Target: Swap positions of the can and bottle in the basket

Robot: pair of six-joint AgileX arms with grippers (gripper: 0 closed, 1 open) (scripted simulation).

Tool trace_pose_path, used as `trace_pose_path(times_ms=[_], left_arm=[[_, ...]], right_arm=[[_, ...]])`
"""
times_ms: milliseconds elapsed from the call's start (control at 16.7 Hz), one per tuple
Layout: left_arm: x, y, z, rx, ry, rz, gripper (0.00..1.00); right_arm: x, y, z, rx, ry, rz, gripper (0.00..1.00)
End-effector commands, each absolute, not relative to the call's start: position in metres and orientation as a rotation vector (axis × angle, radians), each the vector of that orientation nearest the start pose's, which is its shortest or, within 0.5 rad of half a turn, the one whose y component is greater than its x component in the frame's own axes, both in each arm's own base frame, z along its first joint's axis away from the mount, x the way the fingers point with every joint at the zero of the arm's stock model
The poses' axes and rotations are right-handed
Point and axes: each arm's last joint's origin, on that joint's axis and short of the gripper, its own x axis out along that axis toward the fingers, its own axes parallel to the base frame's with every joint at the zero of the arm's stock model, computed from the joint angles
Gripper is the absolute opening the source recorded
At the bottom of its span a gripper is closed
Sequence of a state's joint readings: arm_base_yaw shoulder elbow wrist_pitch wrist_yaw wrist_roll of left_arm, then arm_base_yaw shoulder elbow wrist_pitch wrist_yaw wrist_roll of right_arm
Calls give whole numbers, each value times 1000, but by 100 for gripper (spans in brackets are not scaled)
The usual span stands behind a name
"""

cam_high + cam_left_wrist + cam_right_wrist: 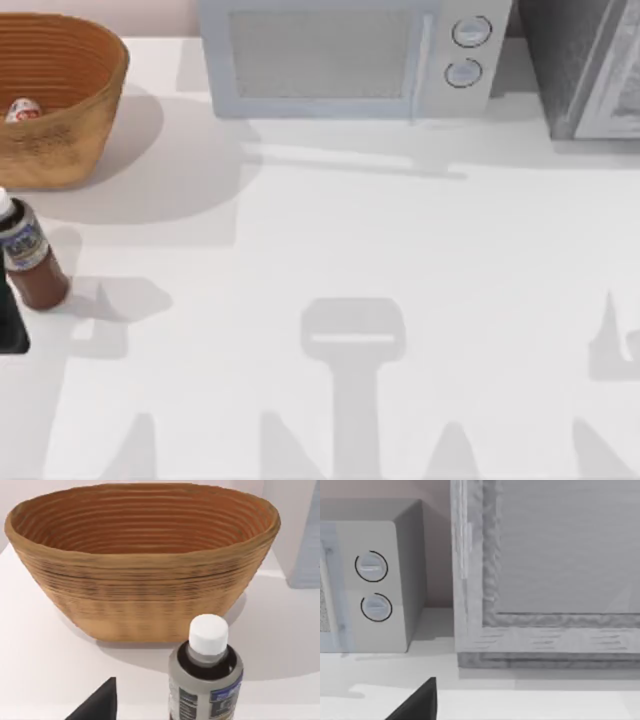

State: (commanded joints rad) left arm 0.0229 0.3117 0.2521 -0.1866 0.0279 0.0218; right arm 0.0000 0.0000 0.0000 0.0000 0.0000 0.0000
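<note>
Bottle (24, 255) upright on table (330, 250) at far left, just in front of basket (60, 100), outside it; white cap up (208, 634). Can (22, 110) inside basket at back left. Left gripper (10, 320) beside bottle at left edge; whether open or clamped, cannot tell. Microwave (350, 55) at back

Left arm: a flat matte-black block (12, 322) at the table's left edge. Left gripper: one black wedge-shaped fingertip (100, 704), no markings. Right gripper: the same black wedge fingertip (420, 702), plain and unmarked.
</note>
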Motion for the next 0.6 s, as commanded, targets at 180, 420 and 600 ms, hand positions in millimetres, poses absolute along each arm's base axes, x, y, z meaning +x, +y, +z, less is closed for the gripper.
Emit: trace_pose_path(times_ms=[180,420,600], left_arm=[[139,3,242,18,373,-19,100],[191,10,296,14,556,-41,100],[248,19,323,0,705,-62,100]], right_arm=[[106,-1,160,0,0,0,100],[106,-1,160,0,0,0,100],[106,-1,160,0,0,0,100]])
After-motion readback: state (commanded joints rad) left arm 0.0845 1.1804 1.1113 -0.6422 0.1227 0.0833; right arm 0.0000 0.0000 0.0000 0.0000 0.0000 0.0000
